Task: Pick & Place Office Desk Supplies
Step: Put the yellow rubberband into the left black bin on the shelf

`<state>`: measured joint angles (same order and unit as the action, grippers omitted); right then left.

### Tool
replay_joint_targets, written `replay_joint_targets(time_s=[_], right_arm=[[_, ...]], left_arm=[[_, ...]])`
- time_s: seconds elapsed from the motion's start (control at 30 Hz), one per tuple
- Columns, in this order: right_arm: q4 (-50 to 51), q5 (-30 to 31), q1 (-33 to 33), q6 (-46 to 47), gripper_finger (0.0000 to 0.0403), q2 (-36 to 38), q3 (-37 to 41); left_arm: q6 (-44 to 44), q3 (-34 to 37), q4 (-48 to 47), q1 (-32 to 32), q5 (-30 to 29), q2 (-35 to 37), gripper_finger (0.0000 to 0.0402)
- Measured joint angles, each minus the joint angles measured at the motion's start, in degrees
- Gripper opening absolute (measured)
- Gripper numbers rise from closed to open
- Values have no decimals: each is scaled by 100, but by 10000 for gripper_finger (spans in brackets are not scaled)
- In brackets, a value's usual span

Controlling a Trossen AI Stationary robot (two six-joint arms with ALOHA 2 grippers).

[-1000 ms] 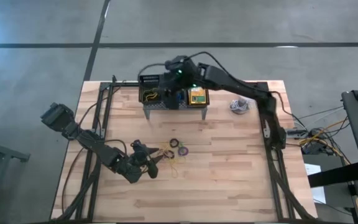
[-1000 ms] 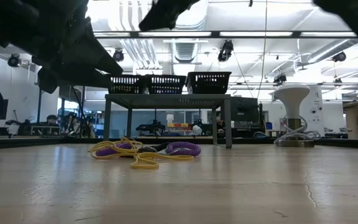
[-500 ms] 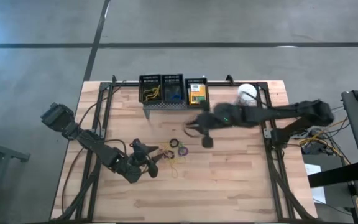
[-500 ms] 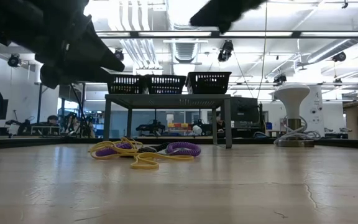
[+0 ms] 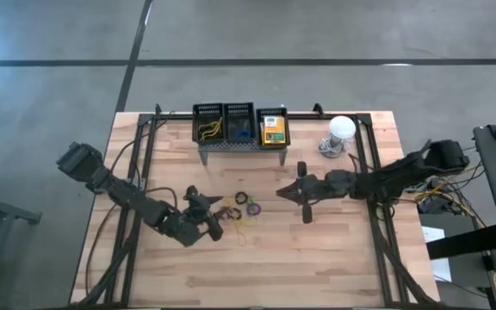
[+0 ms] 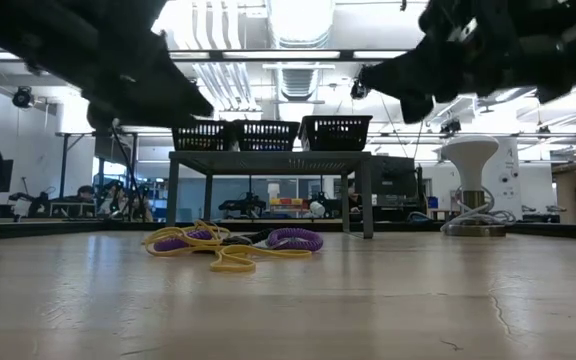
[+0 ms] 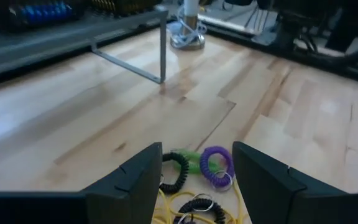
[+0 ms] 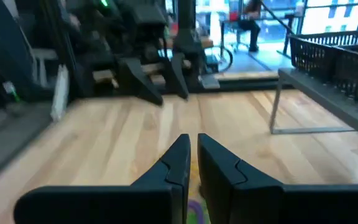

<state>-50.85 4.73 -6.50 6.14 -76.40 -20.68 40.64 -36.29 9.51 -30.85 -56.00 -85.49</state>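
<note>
Bands seemingly beside left pincer.

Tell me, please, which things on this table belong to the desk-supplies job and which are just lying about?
Part of the job:
- coiled bands heaped mid-table: yellow, purple, black, green
- yellow-and-green box in the right-hand basket
- yellow items and blue items in the other baskets

Just lying about:
- grey stand under the baskets
- white dome with cable

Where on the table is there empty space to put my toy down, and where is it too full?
Free: the wide bare wood along the near edge of the table, below both arms. Crowded: the middle, where the rubber bands lie between the open left gripper and the shut right gripper, and the far edge with the grey stand and white dome.
</note>
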Motion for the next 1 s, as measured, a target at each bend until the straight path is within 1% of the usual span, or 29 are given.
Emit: replay_joint_targets(time_s=[0.07, 0.1, 0.2, 0.33, 0.4, 0.47, 0.53, 0.63, 0.7, 0.77, 0.87, 0.93, 1.0], right_arm=[[-704, -4, 5, 123, 29, -302, 182], [-895, -4, 9, 122, 29, -479, 219], [-906, 0, 36, 130, 29, -996, 211], [-950, -4, 66, -7, 29, -1675, -52], [-904, -4, 83, -158, 29, -2008, -191], [-943, -4, 111, -210, 29, -2254, -337], [-899, -30, 153, -180, 29, -2408, -388], [-515, -119, 223, -73, 38, -2463, -469], [-110, -157, 257, -29, 51, -2385, -556], [284, -169, 284, 3, 69, -2303, -605], [502, -168, 284, -6, 99, -2274, -721], [505, -125, 282, -10, 118, -2304, -810], [511, 22, 279, -23, 133, -2366, -887]], left_arm=[[-250, 0, 205, 262, 452, 0, 200], [-389, 0, 310, 414, 724, 0, 200], [-625, 0, 457, 975, 1660, 0, 200], [-659, 0, 419, 1760, 2567, 0, 200], [-993, -6, 414, 2092, 3144, 0, 200], [-1546, -47, 406, 2237, 3644, 0, 200], [-2044, -71, 375, 2216, 3807, 0, 200], [-2627, -118, 322, 2019, 3914, 0, 200], [-2835, -136, 262, 1842, 3916, 0, 200], [-2851, -129, 154, 1690, 3957, 0, 200], [-2565, -131, -93, 1588, 3940, 0, 200], [-1993, -140, -580, 1582, 3921, 0, 200], [-1165, -178, -1301, 1579, 3918, 0, 200]])
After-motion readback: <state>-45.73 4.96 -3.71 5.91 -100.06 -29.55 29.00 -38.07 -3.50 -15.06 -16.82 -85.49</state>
